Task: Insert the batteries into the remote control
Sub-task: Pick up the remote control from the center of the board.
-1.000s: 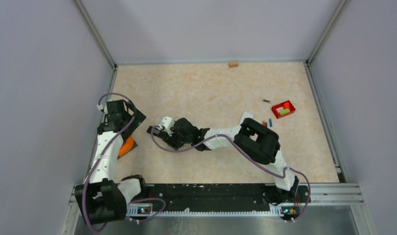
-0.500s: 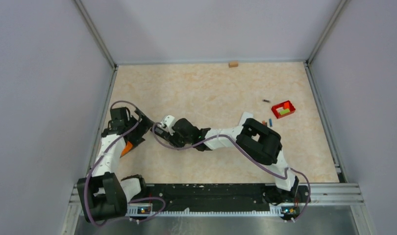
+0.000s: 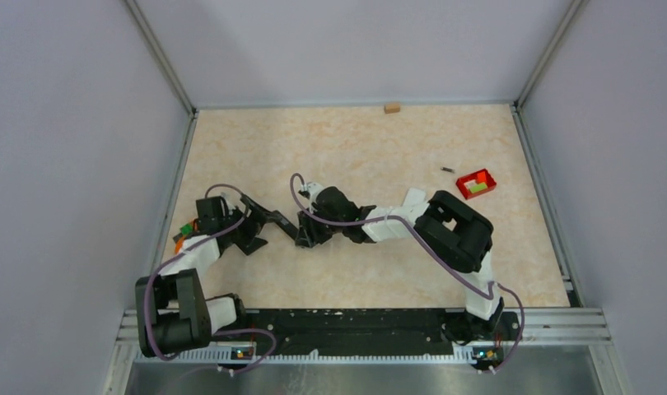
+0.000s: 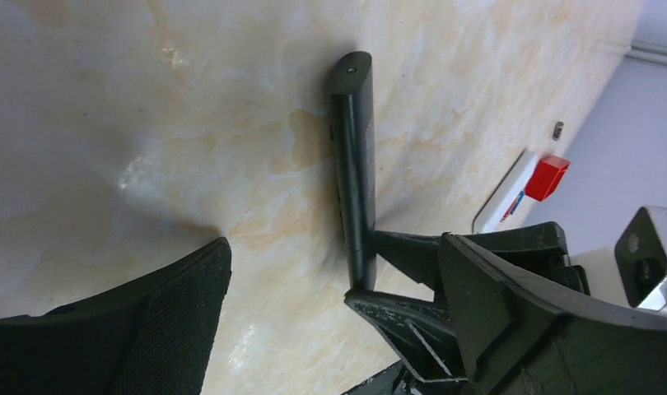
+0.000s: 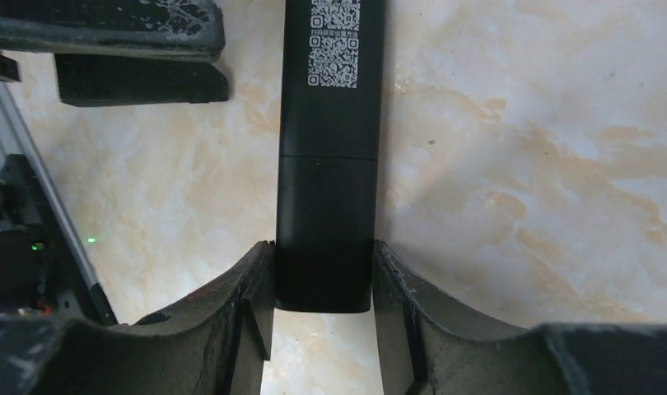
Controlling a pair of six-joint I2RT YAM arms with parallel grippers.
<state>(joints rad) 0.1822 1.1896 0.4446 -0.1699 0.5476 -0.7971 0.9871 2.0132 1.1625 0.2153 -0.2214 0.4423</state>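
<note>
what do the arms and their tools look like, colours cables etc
The left arm and right arm have white links, bulky black joint housings and looping purple cables. The left tool and right tool are black, each with two flat fingers, scuffed grey at the edges.

1. Red tray [image 3: 486, 176] at far-right of table [image 3: 355, 148]; yellow-green blocks [image 3: 477, 188] inside it.
2. Small tan block [image 3: 391, 107] at table's far edge, by back wall.
3. Orange obj [image 3: 180, 240] w/ green bit, near left edge, mostly hidden.
</note>
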